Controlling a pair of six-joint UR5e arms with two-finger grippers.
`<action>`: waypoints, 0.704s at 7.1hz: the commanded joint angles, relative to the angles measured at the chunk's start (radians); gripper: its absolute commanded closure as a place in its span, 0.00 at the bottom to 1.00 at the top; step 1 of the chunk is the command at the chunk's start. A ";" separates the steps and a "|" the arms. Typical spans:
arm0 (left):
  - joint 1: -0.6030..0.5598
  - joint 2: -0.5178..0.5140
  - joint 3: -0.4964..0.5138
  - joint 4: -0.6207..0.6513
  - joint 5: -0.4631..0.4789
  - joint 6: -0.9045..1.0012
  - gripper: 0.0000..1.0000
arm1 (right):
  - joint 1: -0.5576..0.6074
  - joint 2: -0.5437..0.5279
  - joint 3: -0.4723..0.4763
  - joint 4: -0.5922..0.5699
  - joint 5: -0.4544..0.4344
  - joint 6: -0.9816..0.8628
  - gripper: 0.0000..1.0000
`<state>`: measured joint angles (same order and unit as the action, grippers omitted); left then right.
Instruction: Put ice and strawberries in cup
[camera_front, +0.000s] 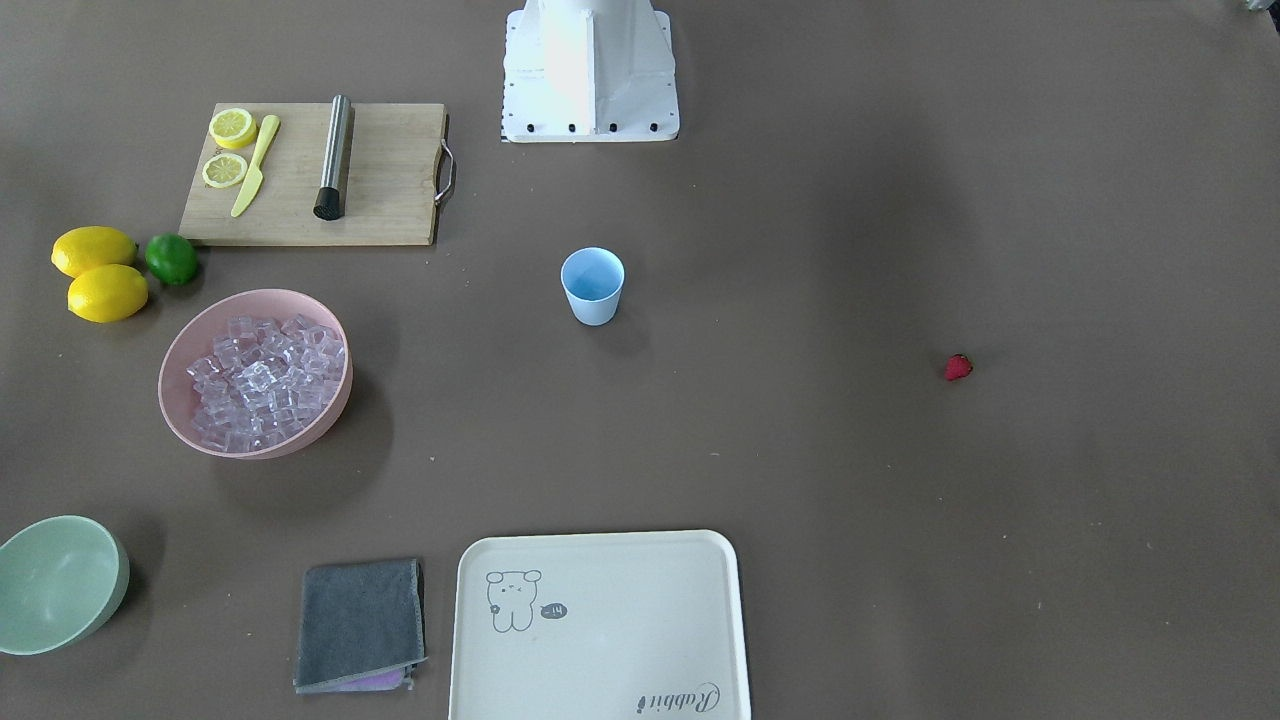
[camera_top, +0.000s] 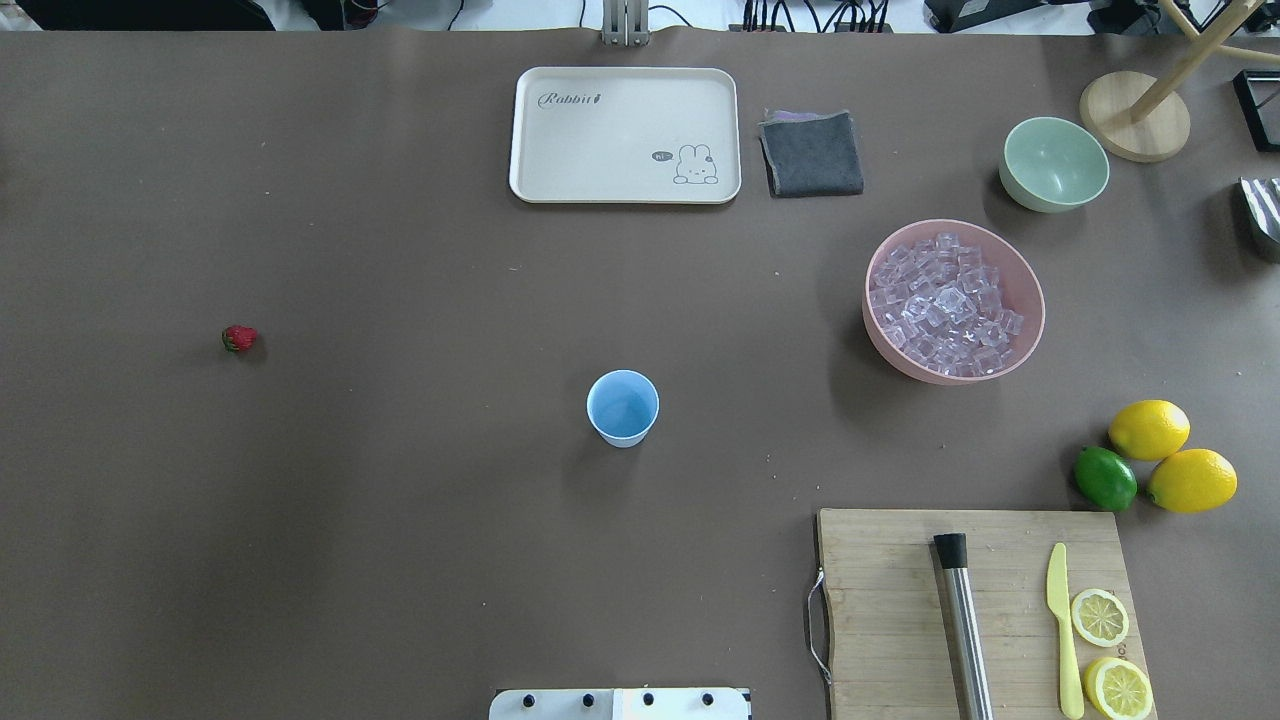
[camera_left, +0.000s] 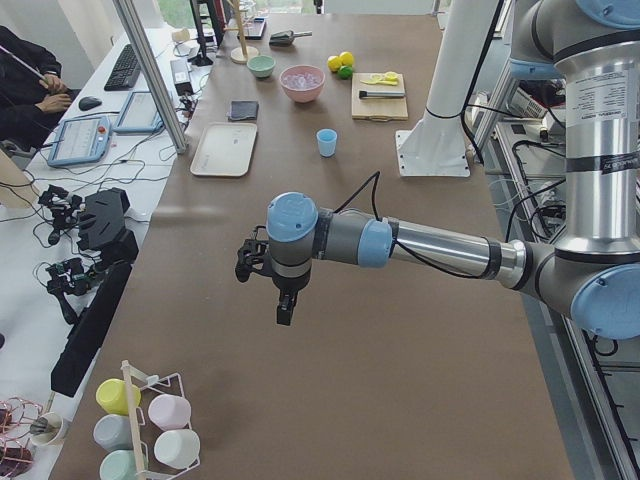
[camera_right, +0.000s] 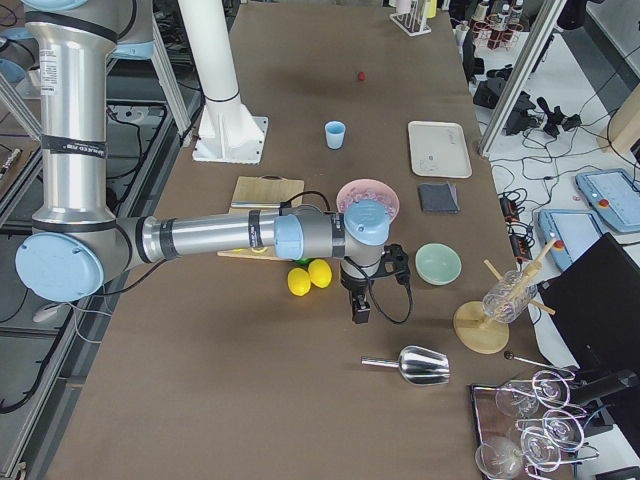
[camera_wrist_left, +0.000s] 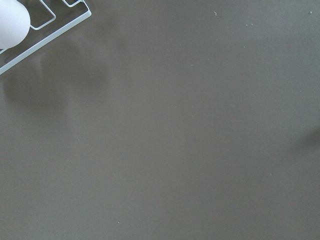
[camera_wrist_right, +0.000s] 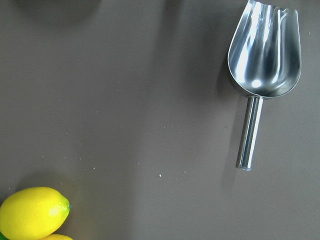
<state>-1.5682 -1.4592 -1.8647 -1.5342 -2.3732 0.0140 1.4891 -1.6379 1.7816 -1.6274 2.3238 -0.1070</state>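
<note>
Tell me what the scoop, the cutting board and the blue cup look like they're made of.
Scoop: polished metal, likely steel, with bright mirror-like reflections.
Cutting board: wood, possibly bamboo, showing pale grain strips, matte.
Cup: probably plastic, uniform light blue, smooth with a soft sheen.

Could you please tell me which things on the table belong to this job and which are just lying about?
For the job: cup, ice, pink bowl holding it, strawberry, perhaps the metal scoop.
Lying about: lemons, lime, cutting board, knife, lemon slices, metal rod, tray, grey cloth, green bowl.
</note>
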 joint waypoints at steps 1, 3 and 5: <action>0.002 -0.001 0.002 0.000 0.000 -0.002 0.03 | -0.001 -0.010 0.019 0.000 0.003 0.001 0.00; 0.005 -0.001 0.009 0.000 -0.007 -0.003 0.03 | -0.001 -0.010 0.019 0.000 0.003 0.001 0.00; 0.008 -0.001 0.013 -0.001 -0.008 -0.003 0.03 | -0.004 -0.010 0.018 0.000 0.003 0.001 0.00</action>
<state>-1.5623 -1.4592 -1.8563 -1.5350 -2.3805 0.0108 1.4863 -1.6474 1.8000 -1.6276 2.3264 -0.1059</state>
